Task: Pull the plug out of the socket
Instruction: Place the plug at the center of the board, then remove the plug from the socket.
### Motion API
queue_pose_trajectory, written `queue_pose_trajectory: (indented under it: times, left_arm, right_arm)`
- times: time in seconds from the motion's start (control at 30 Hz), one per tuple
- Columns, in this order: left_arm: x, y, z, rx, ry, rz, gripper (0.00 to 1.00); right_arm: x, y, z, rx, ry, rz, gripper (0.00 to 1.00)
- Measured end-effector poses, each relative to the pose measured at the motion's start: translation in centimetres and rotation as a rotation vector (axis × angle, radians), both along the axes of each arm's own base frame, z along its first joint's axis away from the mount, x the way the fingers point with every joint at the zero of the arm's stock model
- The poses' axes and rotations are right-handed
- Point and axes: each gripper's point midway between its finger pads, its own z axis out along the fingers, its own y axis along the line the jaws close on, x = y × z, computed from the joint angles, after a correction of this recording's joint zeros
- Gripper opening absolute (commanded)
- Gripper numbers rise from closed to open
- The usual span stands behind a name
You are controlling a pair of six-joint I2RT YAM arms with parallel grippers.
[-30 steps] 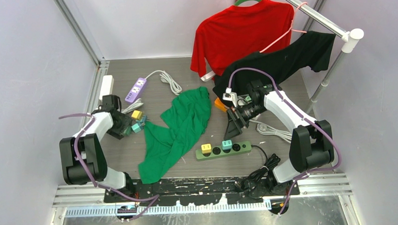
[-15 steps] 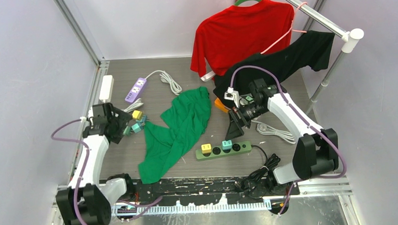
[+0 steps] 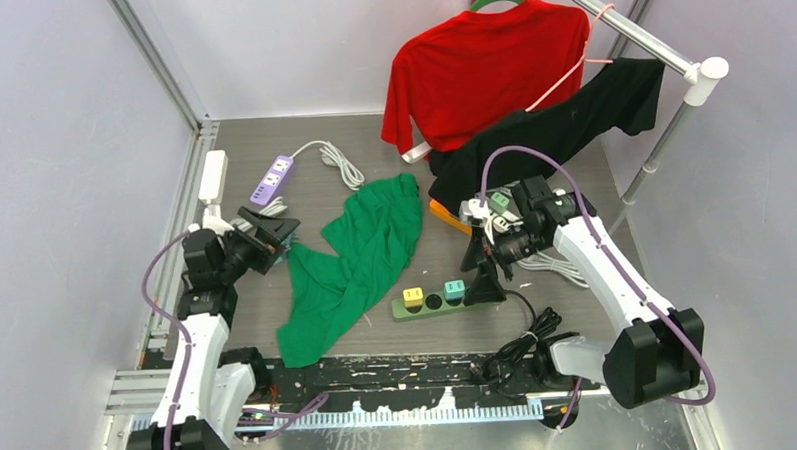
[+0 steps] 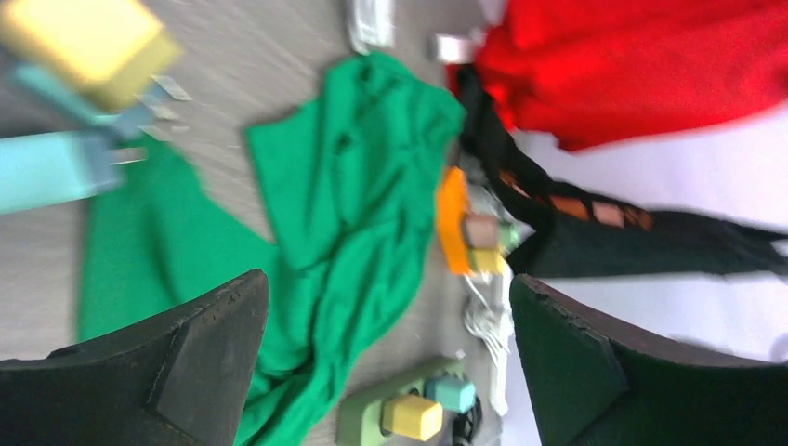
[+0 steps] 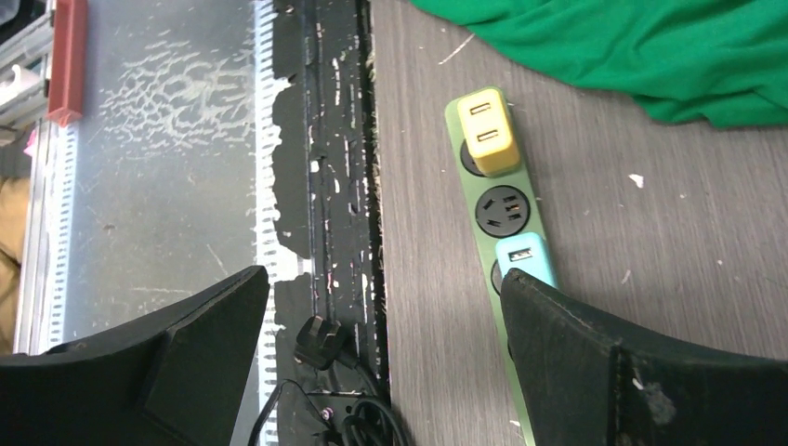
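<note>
A green socket strip (image 3: 474, 298) lies near the front of the table. A yellow plug (image 3: 413, 296) and a teal plug (image 3: 455, 288) sit in it, with an empty socket (image 5: 503, 210) between them. My right gripper (image 3: 484, 280) hangs open over the strip's right end. In the right wrist view the gripper (image 5: 390, 372) holds nothing, and one finger (image 5: 632, 362) stands over the strip (image 5: 474, 181) just beside the teal plug (image 5: 525, 258). My left gripper (image 3: 270, 232) is open and empty at the left, raised over two loose plugs, one yellow (image 4: 88, 42) and one teal (image 4: 51, 167).
A green cloth (image 3: 360, 251) lies mid-table. A purple power strip (image 3: 273, 179) with a white cable and a white adapter (image 3: 212, 174) lie at the back left. Red (image 3: 479, 67) and black (image 3: 571, 119) shirts hang on a rack. A black cable (image 3: 524, 341) coils at the near edge.
My left gripper has opened wide and drawn back from the loose plugs. My right arm has swung toward the near edge and risen a little over the green strip.
</note>
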Motion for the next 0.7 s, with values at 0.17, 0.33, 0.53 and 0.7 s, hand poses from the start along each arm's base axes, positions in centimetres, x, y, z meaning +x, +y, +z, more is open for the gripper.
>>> queue_pose_trajectory:
  times: [0.17,0.33,0.53,0.7]
  left_arm:
    - [-0.8,-5.4,1.6,-0.073,-0.177,-0.280,1.00]
    - [-5.3,-12.9,4.7,0.030,-0.428,-0.631,1.00]
    - [-13.5,-20.1,5.4,0.223,-0.778,-1.016,0.99]
    - [-14.9,-22.3,2.5,0.397,-0.877,-1.141,1.00]
  right_arm:
    - [-1.1,-0.1,-0.5,0.034,-0.051,0.096,1.00]
    - [-2.4,-0.5,-2.2,0.049,-0.145,0.183,0.96]
    - [-2.7,-1.2,-3.5,0.026,-0.281,0.242,0.87]
    - [-1.1,-1.3,-4.7,-0.025,-0.358,0.214,0.79]
